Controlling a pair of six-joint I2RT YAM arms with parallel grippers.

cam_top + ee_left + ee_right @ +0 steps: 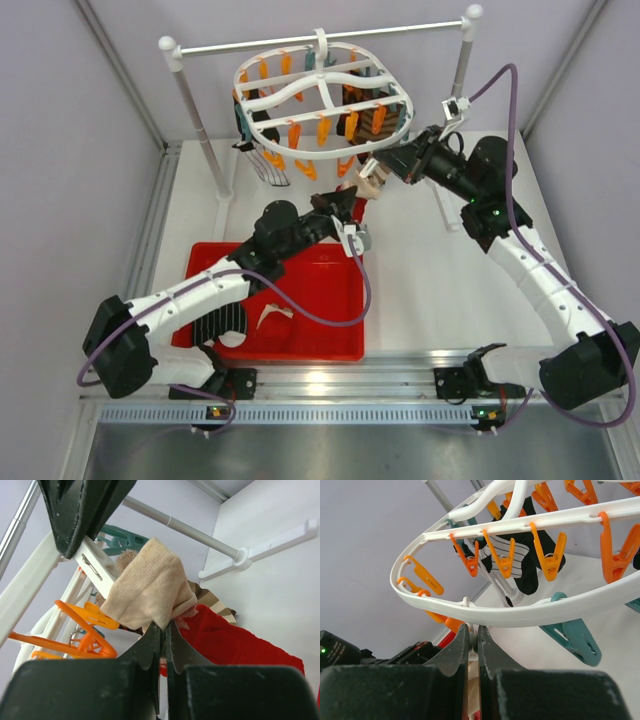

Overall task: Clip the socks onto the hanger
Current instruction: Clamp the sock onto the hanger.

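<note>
The white hanger (320, 100) hangs from the rod, with orange and teal clips under it. My left gripper (345, 207) is shut on the beige-pink sock (150, 587) and holds it up under the hanger's front rim (520, 612). Red fabric (225, 640) and a brown striped sock (216, 604) lie just behind it. My right gripper (380, 167) is shut on a clip (474, 642) hanging below that rim, right above the beige-pink sock (368, 186). A black striped sock (520, 560) hangs clipped on the hanger's far side.
A red tray (320, 300) under the left arm holds a black striped sock (222, 322) and a white sock (270, 318). The white rod (320, 38) rests on two posts. Grey walls close in on both sides.
</note>
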